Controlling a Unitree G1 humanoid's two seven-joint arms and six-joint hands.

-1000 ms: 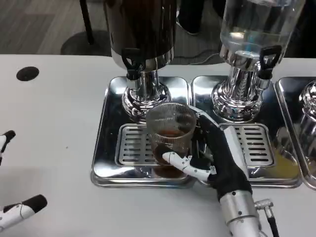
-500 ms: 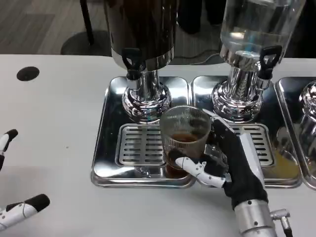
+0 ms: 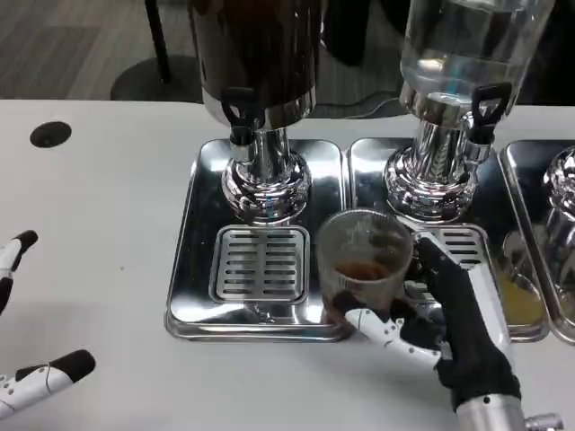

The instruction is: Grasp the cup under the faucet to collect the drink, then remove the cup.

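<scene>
Beyond the white table [image 3: 99,171] lies grey carpeted floor [image 3: 72,45], with perhaps a dark round stand base [image 3: 153,79].

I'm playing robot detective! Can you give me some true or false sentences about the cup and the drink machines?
1. The right hand holds the cup. True.
2. The cup is empty. False: it has brown drink at the bottom.
3. The cup sits under the dark dispenser's faucet. False: it is off to the right of it, near the tray's right edge.
4. The left hand holds nothing. True.
5. The right-hand dispenser holds clear liquid. True.
</scene>
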